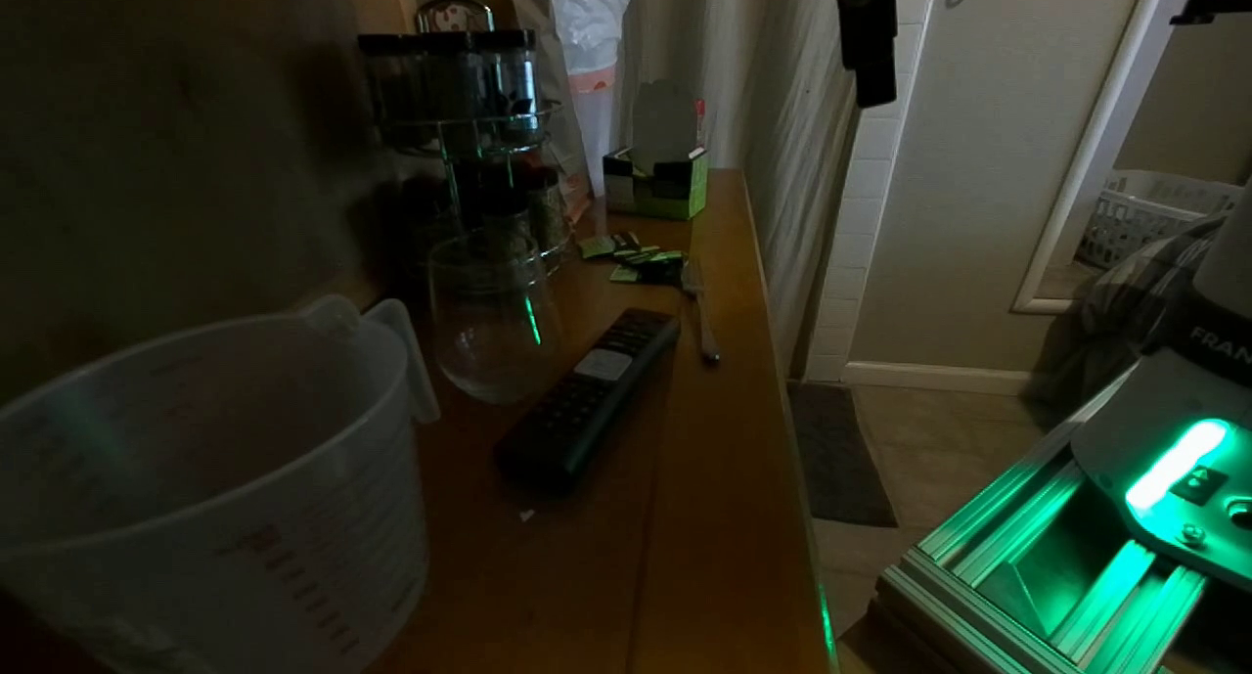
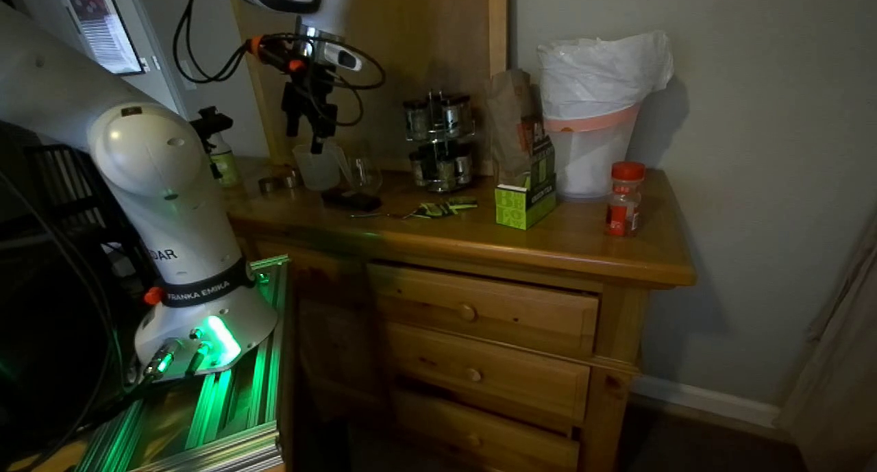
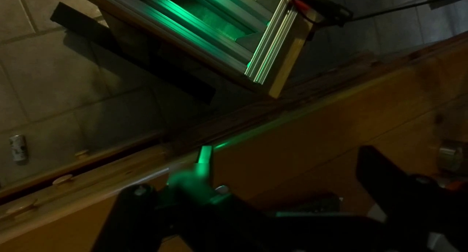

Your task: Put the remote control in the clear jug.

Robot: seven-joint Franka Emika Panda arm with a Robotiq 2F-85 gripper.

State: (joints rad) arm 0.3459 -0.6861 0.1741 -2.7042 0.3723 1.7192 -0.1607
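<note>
- The clear jug (image 1: 235,557) stands upright on the surface (image 1: 724,557), its faint red measuring marks visible on the wall.
- The remote control (image 1: 590,400) lies flat on the surface, outside the clear jug and near it, with its buttons and a pale panel facing up.
- The tool (image 2: 305,140) is spread: in the wrist view its two fingers (image 3: 376,166) stand well apart, with part of the surface showing between them.
- In an exterior view the tool hangs higher than the clear jug, one fingertip overlapping the jug's rim from that angle.
- A round clear glass (image 1: 489,341) stands just beside the clear jug, by the jug's handle; I cannot tell whether they touch.
- A slim metal utensil (image 1: 706,334) lies farther from the clear jug than the remote control does.
- Farther again from the clear jug are flat green packets (image 1: 646,261) and an open green box (image 1: 675,195).
- A wire rack of dark-lidded jars (image 1: 477,116) stands beyond the glass, seen from the clear jug.
- A white-lined bin (image 2: 590,157) and a red-lidded bottle (image 2: 624,201) stand well apart from the clear jug, a spray bottle (image 2: 225,162) on its opposite side.
</note>
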